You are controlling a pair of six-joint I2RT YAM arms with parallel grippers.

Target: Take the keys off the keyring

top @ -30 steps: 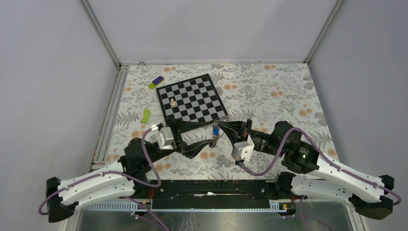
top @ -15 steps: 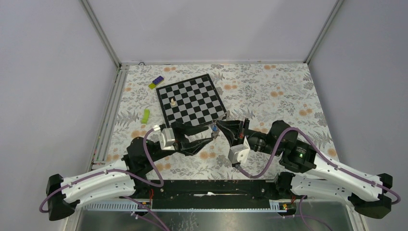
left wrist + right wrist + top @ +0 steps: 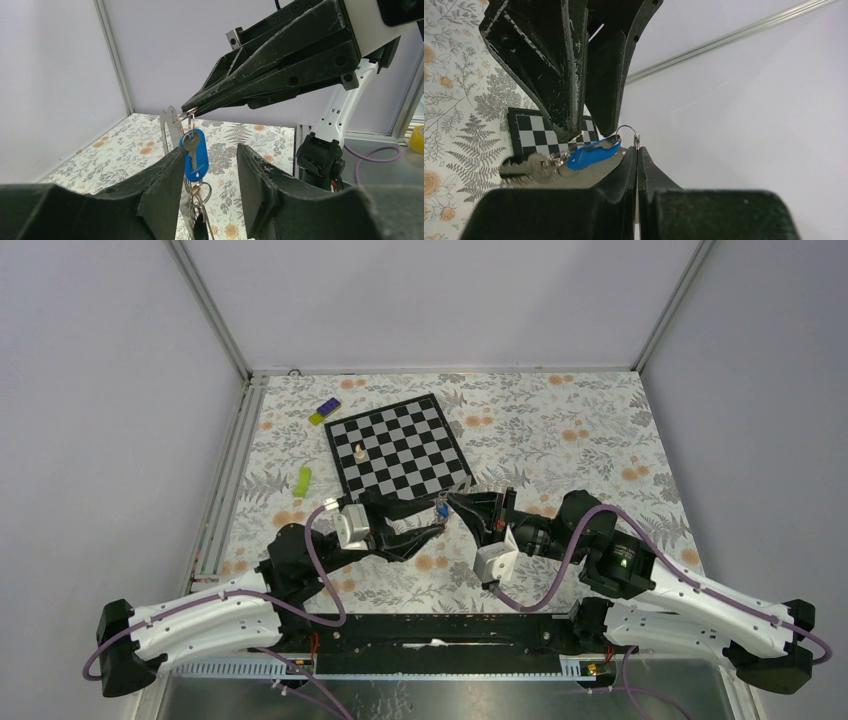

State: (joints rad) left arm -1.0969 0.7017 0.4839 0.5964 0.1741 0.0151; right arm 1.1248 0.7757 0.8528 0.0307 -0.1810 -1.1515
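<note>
The left arm is stretching from its base at 7 o'clock toward the middle of the table (image 3: 560,440), with the forearm low and the wrist pointing to about 3 o'clock. The left gripper (image 3: 210,152) is opening. Its two fingers (image 3: 160,185) are spread, and the tag (image 3: 196,159) is hanging in the gap between them. I cannot tell whether either finger is touching the tag.

The right arm is angling in from 5 o'clock with its elbow bent and its wrist aimed toward 9 o'clock, so the two grippers are facing each other tip to tip. The right gripper (image 3: 192,111) is clenched and is pinching the wire loop of the keyring (image 3: 628,127) at its very tips.

The blue tag is dangling from that loop. One silvery key is lying against the tag's face, and the other keys (image 3: 531,167) are bunching below it. The whole bunch is hanging in the air above the table, not resting on it. In the top view it is sitting just off the near right corner of the board (image 3: 400,445), at about 5 o'clock from the board's centre.

The board's near edge is lying just beyond the grippers at 12 o'clock, with a white piece (image 3: 359,451) standing on its left side. Bare floral cloth is spreading out to 3 o'clock, and more is lying at 6 o'clock between the grippers and the arm bases. A green item (image 3: 303,480) at 10 o'clock and a yellow-and-purple one (image 3: 324,412) at 11 o'clock are lying near the left rail (image 3: 222,500), well apart from both arms.
</note>
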